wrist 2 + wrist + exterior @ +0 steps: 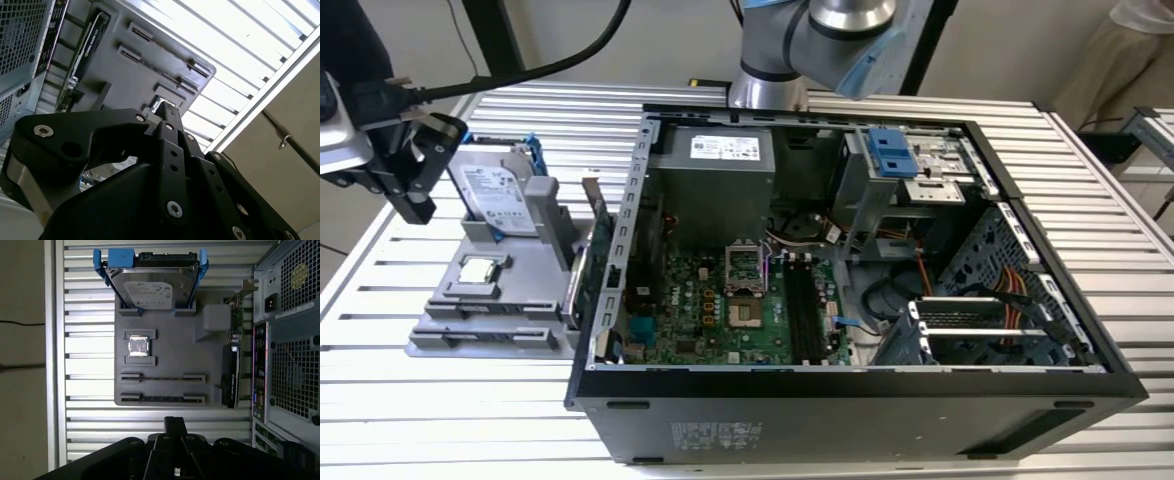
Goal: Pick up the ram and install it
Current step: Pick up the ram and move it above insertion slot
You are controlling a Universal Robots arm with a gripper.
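Observation:
My black gripper (416,212) hangs above the slatted table at the exterior view's left, off the edge of a grey parts holder (447,340). Its fingers (175,421) are pressed together in both wrist views, with nothing seen between them; the tip (167,109) points towards the holder (170,355). The ram is hidden: the holder's two long narrow slots (162,377) nearest the gripper show just thin dark lines from above. The motherboard's long black memory slots (801,310) lie inside the open computer case (854,385).
On the holder stand a silver hard drive in a blue bracket (152,287) and a small square CPU (138,346). An expansion card (231,370) stands on edge between the holder and the case wall (285,340). The arm's base (767,80) rises behind the case.

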